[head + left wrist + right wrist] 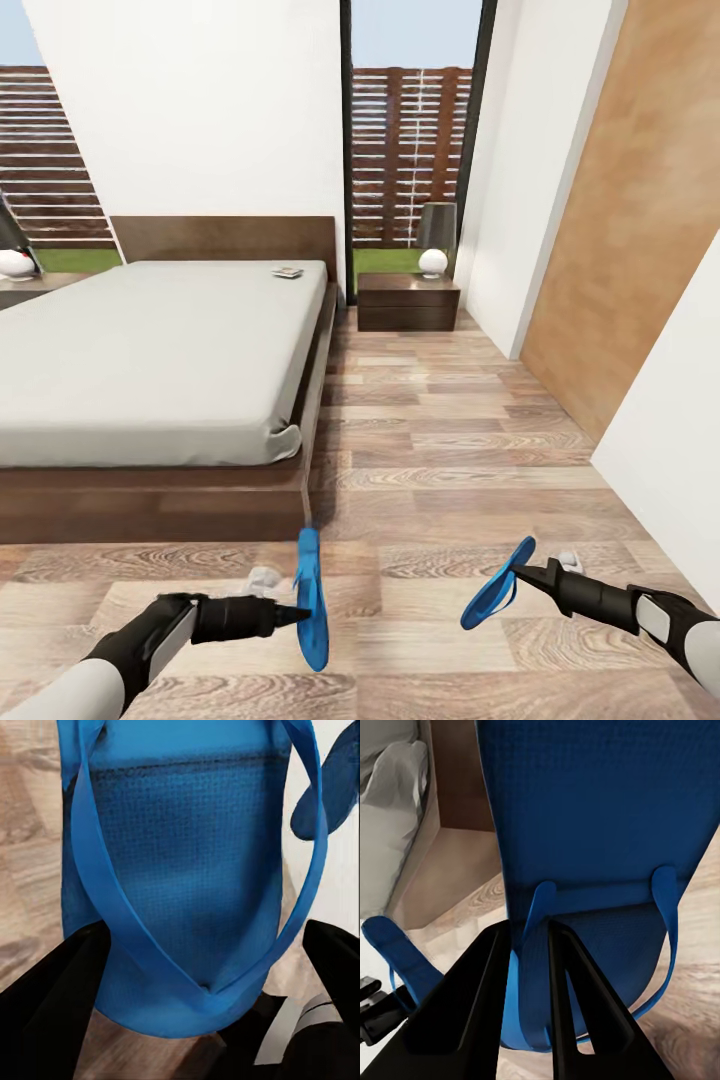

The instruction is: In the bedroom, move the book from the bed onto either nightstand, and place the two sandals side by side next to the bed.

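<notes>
Wood-plank floor near the bed [160, 350]: my left gripper [300, 613] and right gripper [520, 574] each pinch a sandal [311, 598] [497, 583], light, floppy, best held by its strap.

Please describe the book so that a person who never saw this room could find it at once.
Find the wide bed with the grey mattress and dark wooden headboard. Look at the far corner of the mattress, on the side nearer the window and the nightstand with a lamp. The book lies flat there, small and thin, the one object on the otherwise bare mattress.
</notes>
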